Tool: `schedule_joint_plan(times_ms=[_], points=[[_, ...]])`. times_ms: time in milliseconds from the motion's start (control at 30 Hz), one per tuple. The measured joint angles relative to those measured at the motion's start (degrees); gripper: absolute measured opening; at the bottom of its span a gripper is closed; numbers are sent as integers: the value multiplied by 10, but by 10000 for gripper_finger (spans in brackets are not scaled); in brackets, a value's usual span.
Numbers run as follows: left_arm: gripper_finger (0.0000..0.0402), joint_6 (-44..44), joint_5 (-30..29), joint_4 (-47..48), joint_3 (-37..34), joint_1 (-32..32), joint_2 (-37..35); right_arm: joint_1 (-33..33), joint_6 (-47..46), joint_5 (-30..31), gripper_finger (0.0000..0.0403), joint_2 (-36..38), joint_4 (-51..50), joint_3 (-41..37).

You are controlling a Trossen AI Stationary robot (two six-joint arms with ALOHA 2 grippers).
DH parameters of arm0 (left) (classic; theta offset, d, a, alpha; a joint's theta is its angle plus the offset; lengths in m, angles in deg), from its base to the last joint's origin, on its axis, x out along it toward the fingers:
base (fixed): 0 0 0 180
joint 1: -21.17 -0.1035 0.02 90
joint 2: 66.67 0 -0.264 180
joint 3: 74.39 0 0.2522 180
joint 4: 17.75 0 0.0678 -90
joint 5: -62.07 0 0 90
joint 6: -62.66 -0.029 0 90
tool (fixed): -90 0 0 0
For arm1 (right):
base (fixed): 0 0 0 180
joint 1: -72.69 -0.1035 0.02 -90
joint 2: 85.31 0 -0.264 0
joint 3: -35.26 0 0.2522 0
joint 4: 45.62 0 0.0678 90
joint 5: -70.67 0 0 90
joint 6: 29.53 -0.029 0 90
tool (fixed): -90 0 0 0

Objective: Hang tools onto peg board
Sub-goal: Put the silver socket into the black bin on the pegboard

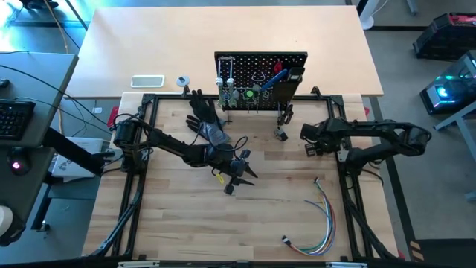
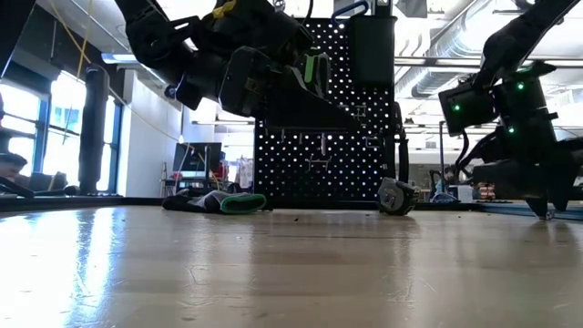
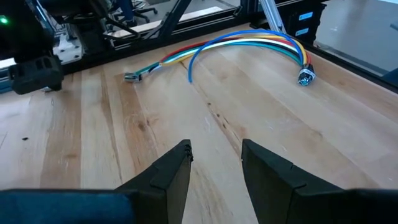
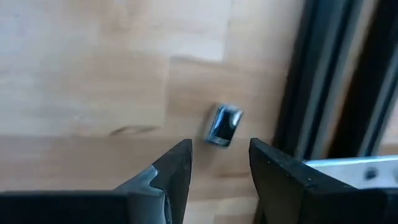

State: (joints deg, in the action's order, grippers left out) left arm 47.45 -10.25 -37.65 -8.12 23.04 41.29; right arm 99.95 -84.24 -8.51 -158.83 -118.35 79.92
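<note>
The black peg board stands upright at the table's far middle and also shows in the low view. Silver wrenches, a green-handled tool, a blue-handled tool and a red-handled tool hang on it. A small silver and black piece lies on the table in front of the board's right end; it also shows in the low view. My right gripper is open just right of it, fingers down. My left gripper is open and empty over the table's middle.
A black glove lies left of the board's front and also shows in the low view. A bundle of coloured wires lies at the near right and shows in the left wrist view. A black frame rail runs along the table's right side.
</note>
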Motion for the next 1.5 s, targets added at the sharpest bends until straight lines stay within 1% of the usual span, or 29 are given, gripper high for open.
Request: schedule_joint_plan(times_ms=[100,267,400,600,733,833,1033,1133,1267,1367,1433,1500], points=[[136,0,0,0,0,0,0,1,-7,26,156,0,0,0],[136,0,0,4,0,0,0,11,2,37,156,0,19,0],[136,1,0,4,0,0,0,23,20,26,156,0,44,0],[136,6,0,5,0,0,0,39,27,13,155,0,43,0],[136,11,0,8,0,0,0,36,30,-4,144,0,44,1],[136,11,0,10,0,1,0,24,31,-23,135,0,31,1],[136,8,0,13,0,1,0,-17,-9,-8,134,1,-2,1],[136,7,0,13,0,1,0,-50,-15,-19,134,1,-2,1],[136,5,0,13,0,1,0,-94,-39,-11,134,1,5,1],[136,1,0,13,0,1,0,-105,-54,-10,134,1,19,1],[136,0,0,13,0,1,0,-105,-70,-27,134,1,45,1],[136,-1,0,11,0,0,0,-108,-56,-57,134,1,100,1]])
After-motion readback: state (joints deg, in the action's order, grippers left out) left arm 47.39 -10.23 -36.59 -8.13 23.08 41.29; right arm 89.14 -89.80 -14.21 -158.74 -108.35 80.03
